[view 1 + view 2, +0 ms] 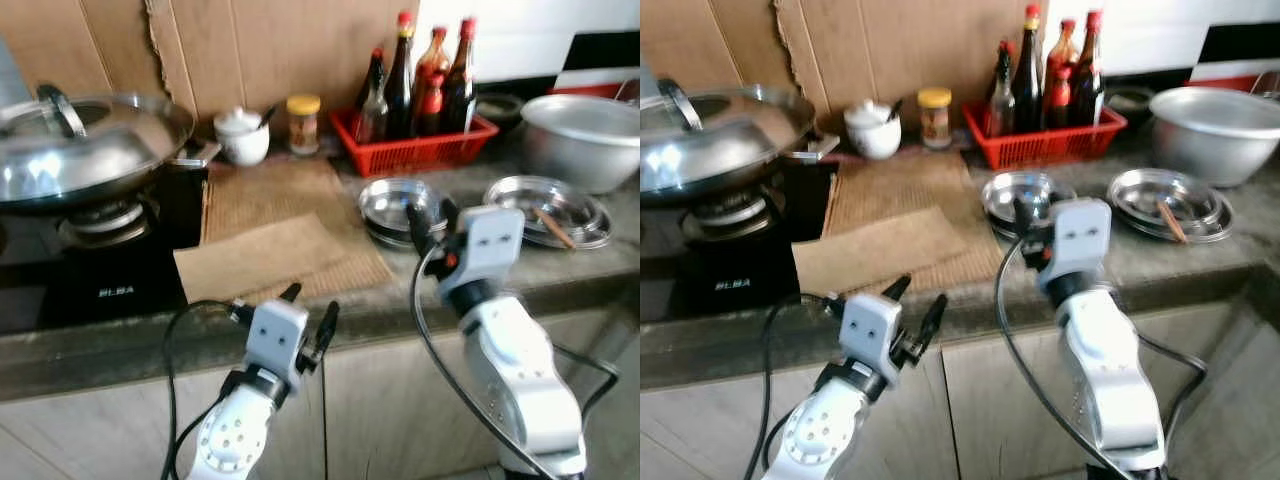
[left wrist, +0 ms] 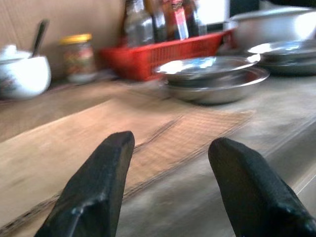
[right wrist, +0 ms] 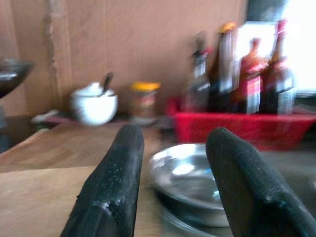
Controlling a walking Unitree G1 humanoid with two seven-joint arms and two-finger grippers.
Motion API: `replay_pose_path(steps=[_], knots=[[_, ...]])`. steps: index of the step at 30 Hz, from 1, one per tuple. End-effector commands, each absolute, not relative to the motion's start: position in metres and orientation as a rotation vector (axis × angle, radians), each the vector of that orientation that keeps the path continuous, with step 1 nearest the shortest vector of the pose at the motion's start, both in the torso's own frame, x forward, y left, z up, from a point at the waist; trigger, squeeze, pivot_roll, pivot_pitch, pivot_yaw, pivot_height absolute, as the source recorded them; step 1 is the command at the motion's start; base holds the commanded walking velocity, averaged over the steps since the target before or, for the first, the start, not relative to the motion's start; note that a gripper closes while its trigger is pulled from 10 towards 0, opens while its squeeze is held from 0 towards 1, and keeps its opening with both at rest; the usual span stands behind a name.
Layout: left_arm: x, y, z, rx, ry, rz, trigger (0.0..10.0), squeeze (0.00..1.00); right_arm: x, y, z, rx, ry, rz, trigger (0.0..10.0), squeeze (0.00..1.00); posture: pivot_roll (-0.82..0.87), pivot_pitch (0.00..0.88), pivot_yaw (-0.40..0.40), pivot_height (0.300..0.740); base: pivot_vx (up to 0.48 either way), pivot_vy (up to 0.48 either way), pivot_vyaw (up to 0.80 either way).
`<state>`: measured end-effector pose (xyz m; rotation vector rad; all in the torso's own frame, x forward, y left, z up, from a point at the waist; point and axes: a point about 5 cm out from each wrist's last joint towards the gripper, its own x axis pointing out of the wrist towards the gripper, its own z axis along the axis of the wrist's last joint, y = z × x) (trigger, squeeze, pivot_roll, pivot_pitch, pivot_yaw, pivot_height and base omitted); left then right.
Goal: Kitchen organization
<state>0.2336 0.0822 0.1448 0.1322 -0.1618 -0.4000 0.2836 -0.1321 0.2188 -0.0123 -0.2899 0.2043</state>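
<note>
Stacked steel dishes [image 1: 395,204] sit on the stone counter [image 1: 560,275] in front of a red basket [image 1: 415,148] of sauce bottles [image 1: 430,85]. My right gripper [image 1: 432,218] is open and held just above the near edge of those dishes, which also show as steel dishes [image 3: 190,180] between its fingers. My left gripper [image 1: 308,310] is open, low at the counter's front edge, facing a sheet of brown cardboard [image 1: 270,255]. Another steel plate [image 1: 548,208] with a stick on it lies to the right.
A lidded wok [image 1: 80,145] sits on a black stove [image 1: 95,260] at the left. A white lidded pot [image 1: 241,135] and a yellow-capped jar [image 1: 303,122] stand against the cardboard-covered wall. A large steel bowl [image 1: 585,135] is at the far right. Cabinet doors are below.
</note>
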Motion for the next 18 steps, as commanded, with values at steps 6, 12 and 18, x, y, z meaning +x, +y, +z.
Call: replay_pose_path(steps=[6, 12, 18], knots=[[0.233, 0.077, 0.149, 0.122, -0.175, -0.411, 10.0, 0.0, 0.292, -0.143, 0.219, -0.045, -0.267, 0.151, 10.0, 0.0, 0.11, 0.056, -0.003, 0.74, 0.254, 0.0, -0.67], [0.233, 0.077, 0.148, 0.112, -0.164, -0.397, 10.0, 0.0, 0.303, -0.135, 0.218, -0.057, -0.199, 0.162, 10.0, 0.0, 0.11, 0.059, -0.006, 0.74, 0.04, 0.0, -0.13], [0.233, 0.077, 0.148, 0.111, -0.166, -0.394, 10.0, 0.0, 0.315, -0.131, 0.222, -0.096, -0.161, 0.186, 10.0, 0.0, 0.11, 0.063, -0.009, 0.74, 0.0, 0.0, 0.0]])
